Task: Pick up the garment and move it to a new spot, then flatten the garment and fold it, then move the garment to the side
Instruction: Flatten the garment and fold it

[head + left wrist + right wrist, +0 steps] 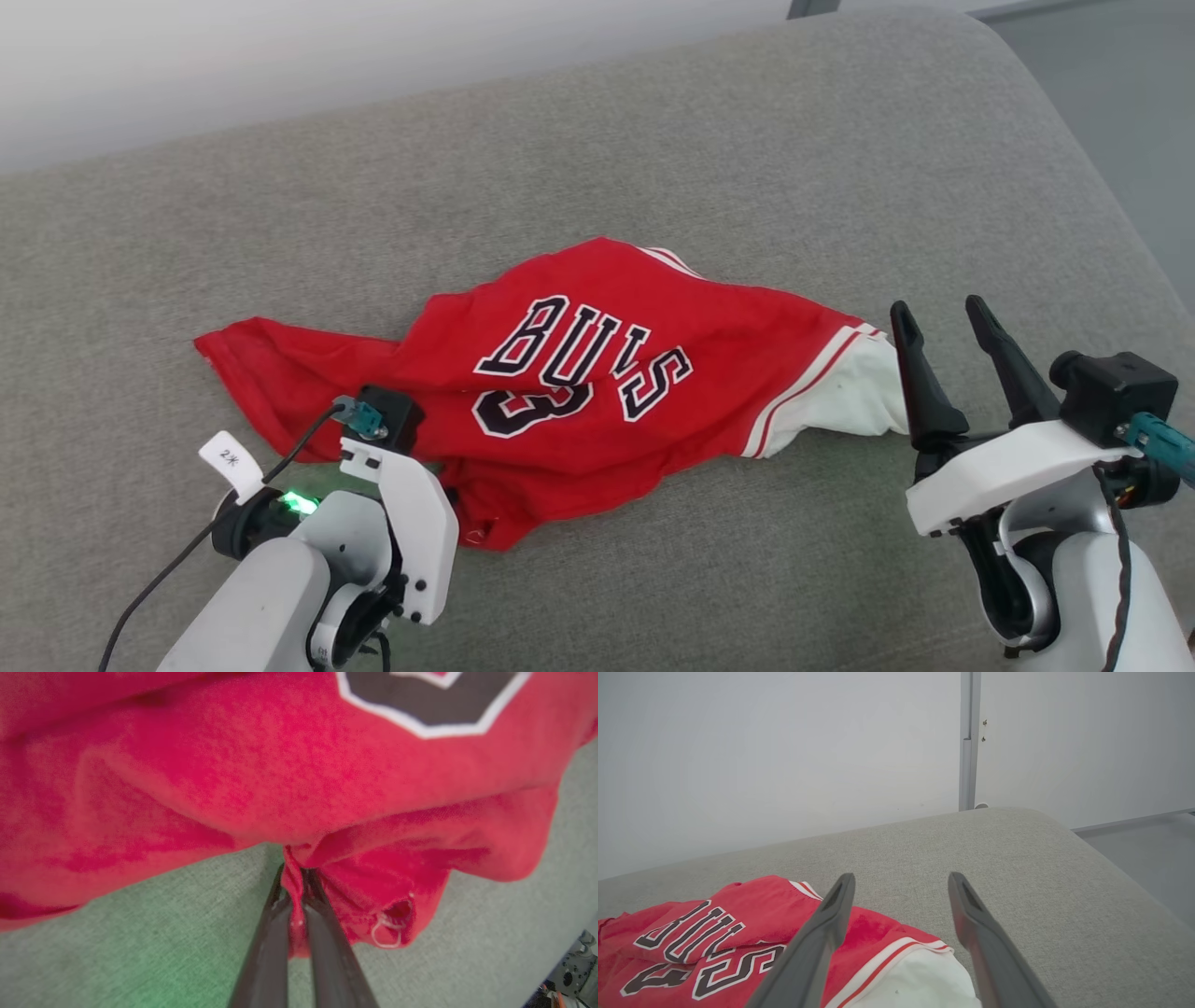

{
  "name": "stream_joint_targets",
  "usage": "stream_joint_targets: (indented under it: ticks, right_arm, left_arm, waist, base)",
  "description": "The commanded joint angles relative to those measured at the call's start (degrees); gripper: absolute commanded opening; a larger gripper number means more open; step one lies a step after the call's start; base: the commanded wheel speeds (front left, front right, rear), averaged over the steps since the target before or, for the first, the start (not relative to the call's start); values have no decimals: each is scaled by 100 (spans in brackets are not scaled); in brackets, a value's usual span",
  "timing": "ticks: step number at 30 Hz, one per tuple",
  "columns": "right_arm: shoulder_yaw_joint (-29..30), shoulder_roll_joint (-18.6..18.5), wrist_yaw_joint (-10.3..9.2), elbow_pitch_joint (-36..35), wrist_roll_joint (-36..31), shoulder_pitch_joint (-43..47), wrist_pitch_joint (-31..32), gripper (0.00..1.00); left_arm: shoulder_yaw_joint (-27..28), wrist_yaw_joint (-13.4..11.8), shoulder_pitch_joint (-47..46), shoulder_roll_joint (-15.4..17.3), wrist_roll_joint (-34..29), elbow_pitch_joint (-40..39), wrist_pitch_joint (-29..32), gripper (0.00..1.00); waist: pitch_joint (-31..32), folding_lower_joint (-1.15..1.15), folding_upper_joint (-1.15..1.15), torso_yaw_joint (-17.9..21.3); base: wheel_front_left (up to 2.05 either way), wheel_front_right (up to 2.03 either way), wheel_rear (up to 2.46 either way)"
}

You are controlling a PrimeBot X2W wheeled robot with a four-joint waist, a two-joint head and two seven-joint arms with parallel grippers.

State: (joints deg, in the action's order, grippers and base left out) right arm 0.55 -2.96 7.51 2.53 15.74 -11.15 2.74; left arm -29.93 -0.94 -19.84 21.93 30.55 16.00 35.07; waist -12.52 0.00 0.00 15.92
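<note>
Inside the left claw [296, 877], a fold of the garment [261, 774] is pinched.

L gripper [297, 877] pinched tight on a fold of red garment [233, 765]; grey cushion [140, 933] beneath; green glow lwr left

The jersey [747, 327] is thin red cloth, matt and faintly grainy close to the left gripper [295, 882]; its lettering [579, 359] looks flat and smooth. Just beside the right gripper [938, 310], the sleeve part [864, 392] is soft white cloth. The fingers [268, 942] of both grippers look like dark, smooth, matt plastic. The wrist covers [415, 523] are white plastic with a slight sheen. Under both grippers, the cushion [709, 149] is grey woven cloth, coarse and matt. The wall [784, 765] ahead is smooth and matt.
</note>
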Motion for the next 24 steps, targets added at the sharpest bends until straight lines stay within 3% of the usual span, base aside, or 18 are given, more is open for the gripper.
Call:
stream_joint_targets:
  ticks: [1, 5, 19, 24]
  right_arm:
    - [29, 6, -3, 25, 10, -33, -32, 100]
    - [114, 7, -3, 38, -16, 1, -24, 100]
    - [304, 6, -4, -147, -89, 95, 163, 100]
    - [283, 6, -3, -164, -56, 120, 195, 100]
  left_arm:
    - [-187, 34, 371, 42, 29, 252, 265, 0]
    - [-155, -6, 469, 244, 82, -33, 483, 0]
    - [207, -833, 1928, 992, 744, -1852, 1673, 0]
    - [201, -872, 2194, 1030, 887, -2154, 1733, 0]
  waist:
    - [33, 0, 0, -60]
    - [94, 0, 0, -215]
    - [251, 0, 0, -703]
    - [266, 0, 0, -757]
  base:
    - [0, 0, 0]
    - [0, 0, 0]
    - [0, 0, 0]
    - [0, 0, 0]
